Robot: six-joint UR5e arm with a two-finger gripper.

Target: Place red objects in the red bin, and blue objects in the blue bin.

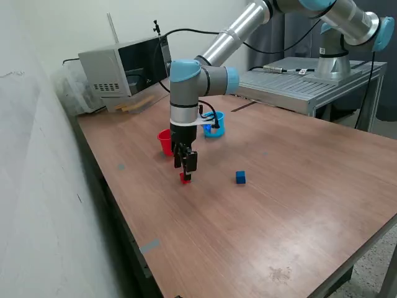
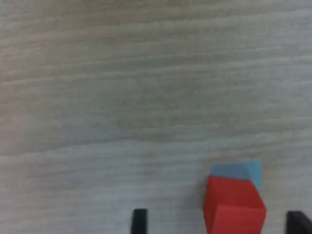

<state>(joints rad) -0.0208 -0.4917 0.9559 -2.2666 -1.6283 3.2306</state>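
End effector is down at the wood-grain laminate surface, pointing straight down over the small solid red cube. In the wrist view the two black fingertips stand apart with the red cube between them, nearer one finger, a gap on the other side. So: fingers spread, straddling the cube, not clamped on it. Cube sits on the surface, slightly rotated relative to the finger line; a pale blue patch just behind it looks like tape on the surface, can't confirm.

Layout in the exterior view, clock taken from the red cube:
- small round red plastic cup-like bin near, about 11 o'clock
- small round light blue plastic cup-like bin further, about 1 o'clock, part hidden by the wrist
- small dark blue cube at 3 o'clock, well apart, untouched
- only one red and one blue cube visible outside the bins; something dark blue shows in front of the blue bin, likely part of the wrist

Handling, my read: cube looks rigid, light, smooth-faced plastic or wood. No crush risk. Take it on two opposite flat faces, mid-height. Since it's off-centre and yawed, closing will likely push and square it before it seats; corner pinch could spit it out. Light load, short carry to the red bin.
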